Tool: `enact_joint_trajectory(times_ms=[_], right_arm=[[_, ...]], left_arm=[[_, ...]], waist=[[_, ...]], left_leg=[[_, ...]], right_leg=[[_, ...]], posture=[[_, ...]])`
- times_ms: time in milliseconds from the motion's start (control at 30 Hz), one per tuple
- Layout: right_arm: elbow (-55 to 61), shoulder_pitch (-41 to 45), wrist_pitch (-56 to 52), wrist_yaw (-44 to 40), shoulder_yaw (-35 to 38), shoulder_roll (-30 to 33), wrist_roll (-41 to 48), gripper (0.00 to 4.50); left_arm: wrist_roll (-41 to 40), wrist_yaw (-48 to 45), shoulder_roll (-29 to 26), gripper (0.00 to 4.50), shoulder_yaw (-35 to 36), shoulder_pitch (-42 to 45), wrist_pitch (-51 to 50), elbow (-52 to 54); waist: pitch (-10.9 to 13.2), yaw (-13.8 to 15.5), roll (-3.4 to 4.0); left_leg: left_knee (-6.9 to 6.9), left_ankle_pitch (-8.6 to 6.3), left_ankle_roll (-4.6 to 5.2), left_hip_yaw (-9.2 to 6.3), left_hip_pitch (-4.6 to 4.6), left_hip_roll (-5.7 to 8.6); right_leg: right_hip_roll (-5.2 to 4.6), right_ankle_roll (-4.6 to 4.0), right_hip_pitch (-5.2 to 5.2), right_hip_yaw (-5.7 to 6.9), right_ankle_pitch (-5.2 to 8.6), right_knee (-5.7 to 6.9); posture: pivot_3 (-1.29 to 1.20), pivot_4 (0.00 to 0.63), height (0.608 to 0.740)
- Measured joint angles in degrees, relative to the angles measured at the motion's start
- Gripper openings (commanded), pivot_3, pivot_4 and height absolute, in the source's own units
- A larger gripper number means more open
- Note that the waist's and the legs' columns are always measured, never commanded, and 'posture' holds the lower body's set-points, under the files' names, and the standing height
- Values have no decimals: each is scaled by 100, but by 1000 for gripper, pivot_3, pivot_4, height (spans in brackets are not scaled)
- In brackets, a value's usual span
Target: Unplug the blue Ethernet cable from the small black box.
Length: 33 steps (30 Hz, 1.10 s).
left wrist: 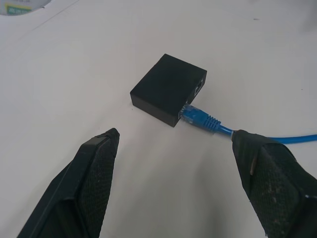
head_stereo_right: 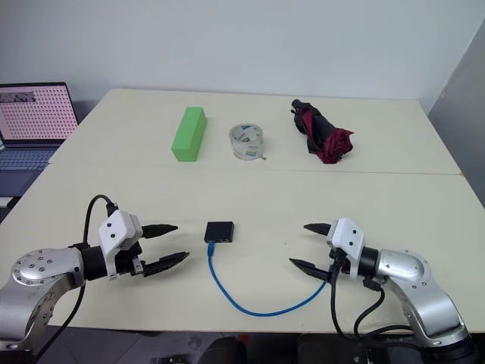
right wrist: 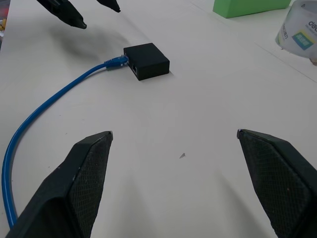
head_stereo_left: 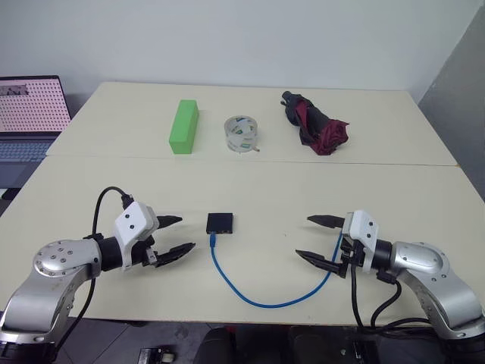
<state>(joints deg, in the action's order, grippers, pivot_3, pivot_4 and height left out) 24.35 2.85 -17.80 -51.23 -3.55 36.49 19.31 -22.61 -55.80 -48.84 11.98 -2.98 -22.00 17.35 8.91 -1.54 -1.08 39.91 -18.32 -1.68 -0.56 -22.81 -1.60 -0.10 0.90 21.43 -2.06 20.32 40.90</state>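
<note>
The small black box [head_stereo_left: 220, 222] lies flat on the near table, between my two arms. The blue Ethernet cable [head_stereo_left: 261, 302] is plugged into the box's near side by its blue plug [left wrist: 199, 116]; from there it curves toward the table's front edge and up to my right gripper. My left gripper [head_stereo_left: 176, 234] hovers open a short way left of the box, nothing between its fingers. My right gripper [head_stereo_left: 317, 238] stands open to the right of the box, the cable's far end running under or behind it. The wrist views show both sets of fingers wide apart.
On the far table stand a green block [head_stereo_left: 183, 126], a roll of clear tape [head_stereo_left: 242, 134] and a folded dark red umbrella [head_stereo_left: 316, 125]. A laptop [head_stereo_left: 30, 114] sits off the table's left side. A seam [head_stereo_left: 250, 160] runs between the two tables.
</note>
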Motion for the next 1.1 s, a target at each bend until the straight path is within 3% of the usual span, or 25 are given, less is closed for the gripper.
enact_joint_trajectory(times_ms=[633,1100], right_arm=[[11,106,-111,-128,-150,110,-8,4270],[256,604,-435,-348,-1058,213,-127,4270]], left_arm=[[4,-13,-4,3847,-22,-221,-7,200],[-247,-400,-257,3847,132,-780,-242,764]], waist=[[0,-1,0],[1,-10,2]], left_leg=[[0,0,0,-2,0,0],[0,0,0,-11,0,-2]], right_leg=[[0,0,-1,1,0,-1],[1,0,-1,8,0,-2]], posture=[[0,150,740],[0,150,740]])
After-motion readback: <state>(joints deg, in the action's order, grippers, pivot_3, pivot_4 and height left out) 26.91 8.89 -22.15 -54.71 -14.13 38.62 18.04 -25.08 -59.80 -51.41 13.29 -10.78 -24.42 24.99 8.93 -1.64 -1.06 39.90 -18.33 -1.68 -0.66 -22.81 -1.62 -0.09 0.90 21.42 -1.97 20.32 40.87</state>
